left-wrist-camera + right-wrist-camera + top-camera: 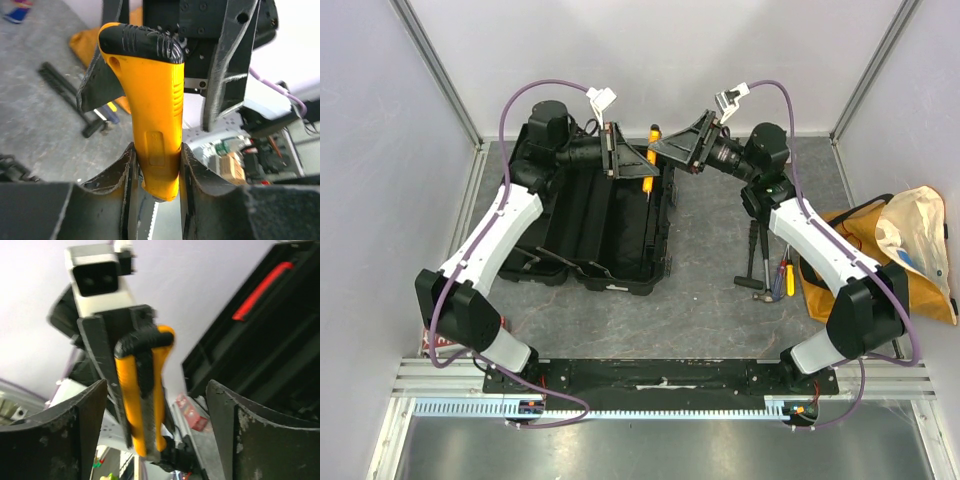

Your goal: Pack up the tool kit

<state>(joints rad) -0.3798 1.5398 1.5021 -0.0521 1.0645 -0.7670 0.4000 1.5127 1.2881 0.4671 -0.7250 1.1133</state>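
Left claw (pixel 157 160): clamped on the lower part of the yellow-handled tool (pixel 155 95); a toothed blade is seen below the grip.
Right claw (pixel 157 395): jaws apart and faced to the left claw, with one finger at each side of the black-capped end. Contact with the handle cannot be told.
Place of the tool: held in the air between both claws, over the far right corner of the open toolbox (pixel 620 240).
Long axis: laid across the line that joins the two claws, so the handle is presented broadside to the right claw.
Nearer arm: the left one, which is stretched over the toolbox; the right one is beside it.
Step judged: a handover, or a lowering into the toolbox by the left arm alone.
Left on the bench (pixel 710 300): a hammer (pixel 756 258) and smaller tools (pixel 785 278), near the right arm.
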